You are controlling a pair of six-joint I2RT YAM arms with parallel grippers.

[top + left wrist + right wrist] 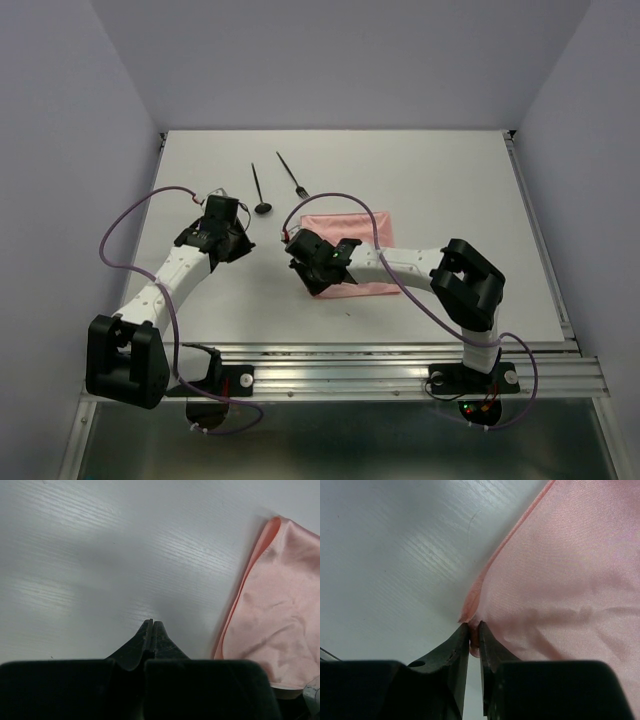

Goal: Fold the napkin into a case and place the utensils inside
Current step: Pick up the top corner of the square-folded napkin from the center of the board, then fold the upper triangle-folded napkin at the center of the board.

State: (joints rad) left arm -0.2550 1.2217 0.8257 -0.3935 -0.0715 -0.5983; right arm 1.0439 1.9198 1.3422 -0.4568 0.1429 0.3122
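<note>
Soft, even overhead light leaves faint shadows and mild sheen on the table (420, 170); near foregrounds dark, blurred.

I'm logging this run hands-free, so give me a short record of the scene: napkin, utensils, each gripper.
napkin: pink, flat on the table, left edge looks doubled over
spoon: on the table beyond the napkin, not touching it
fork: beside the spoon, also outside the napkin
left gripper: shut, empty, over bare table left of the napkin
right gripper: shut on the napkin's left edge
</note>
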